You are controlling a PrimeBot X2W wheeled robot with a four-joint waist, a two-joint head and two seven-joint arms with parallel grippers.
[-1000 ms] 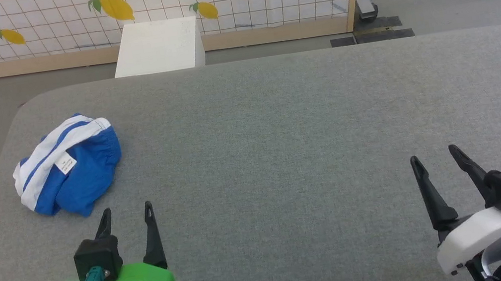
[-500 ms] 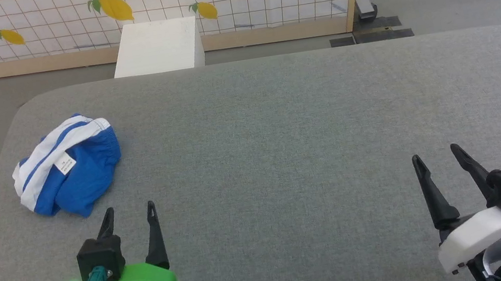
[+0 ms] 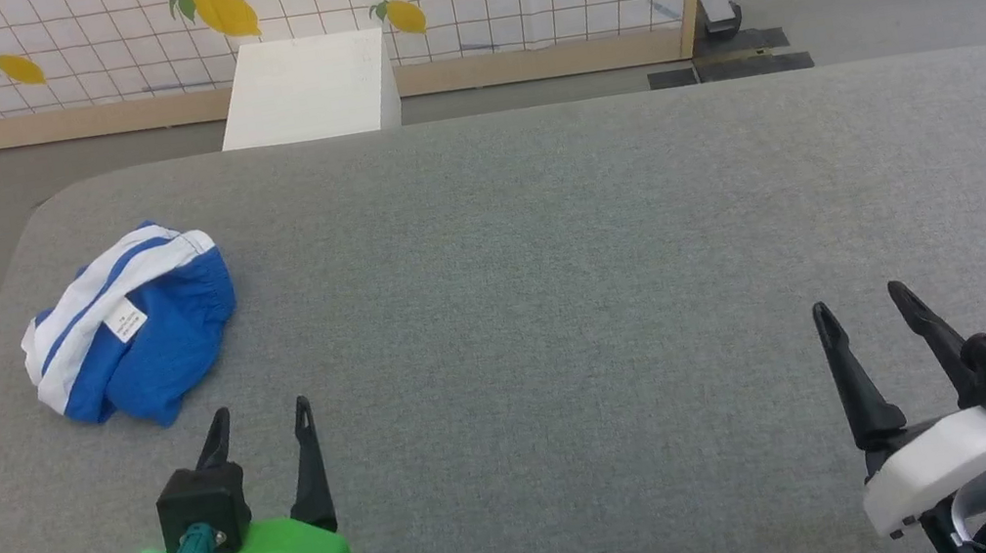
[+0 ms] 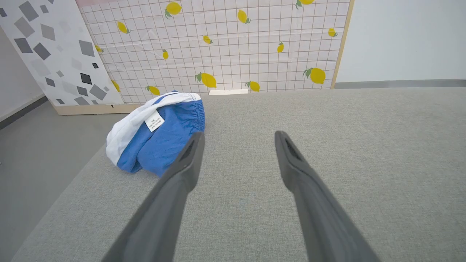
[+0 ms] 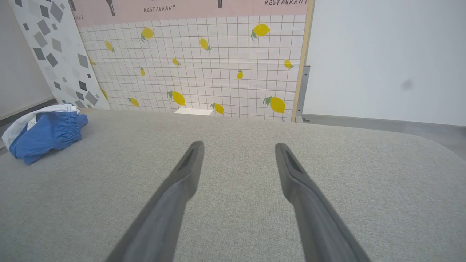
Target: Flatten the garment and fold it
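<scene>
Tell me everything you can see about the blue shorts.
The shorts are bright blue soft fabric, crumpled into a loose heap, not flattened. A white waistband with a blue stripe runs across the top, and a small white label faces up. They lie near the left edge of the grey padded surface, resting on it alone; the open left gripper is short of them, not touching.

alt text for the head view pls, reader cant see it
Crumpled bright blue shorts with a white striped waistband lie bunched near the left edge of a grey padded table. In the foreground the left gripper and right gripper hover with fingers open, holding nothing.
</scene>
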